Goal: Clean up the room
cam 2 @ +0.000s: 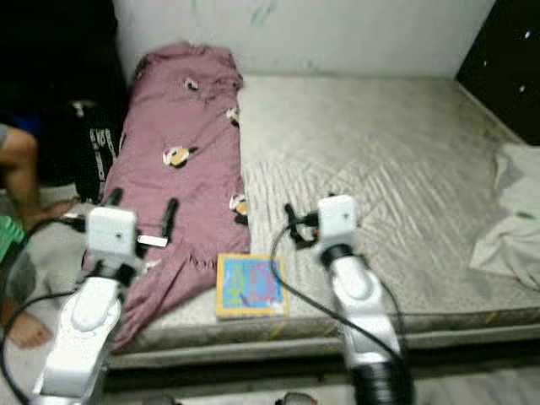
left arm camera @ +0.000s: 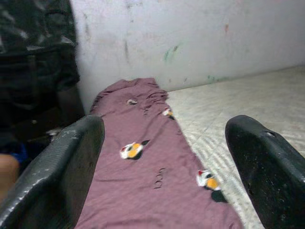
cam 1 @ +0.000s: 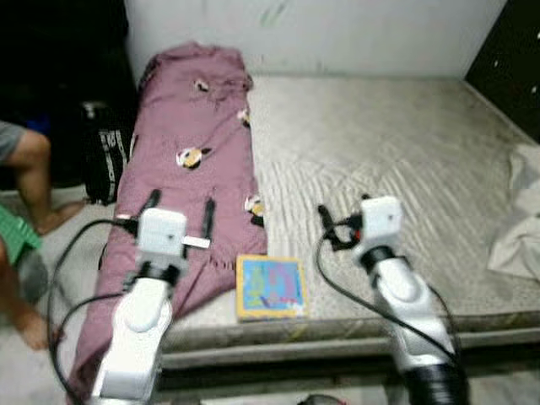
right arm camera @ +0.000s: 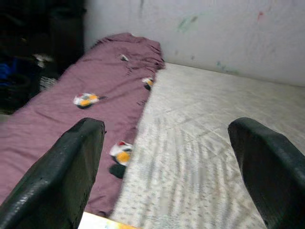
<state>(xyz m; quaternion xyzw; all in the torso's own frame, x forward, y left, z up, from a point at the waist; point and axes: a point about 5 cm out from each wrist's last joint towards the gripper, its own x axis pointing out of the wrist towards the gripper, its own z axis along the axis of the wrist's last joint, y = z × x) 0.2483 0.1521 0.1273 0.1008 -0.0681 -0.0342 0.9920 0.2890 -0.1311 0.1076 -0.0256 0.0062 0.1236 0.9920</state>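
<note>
Left eye view first: nearest, at six o'clock on the mattress [cam 1: 405, 160] edge, lies a square picture book [cam 1: 270, 287] with a yellow border, flat, just beside the hem of the mauve blanket [cam 1: 190, 143]. The left gripper [cam 1: 179, 207] hovers over the blanket at about eight o'clock, fingers spread wide, holding nothing. The right gripper [cam 1: 342, 221] hangs over bare mattress at about three o'clock, its fingers wide apart and empty in the right wrist view. Farther off, a pale crumpled cloth [cam 1: 519, 224] sits at three o'clock. I judge this an approach step; next likely calls for lowering onto book or blanket. No containers can be made out. A person's bare leg [cam 1: 34, 181] shows at nine o'clock.
</note>
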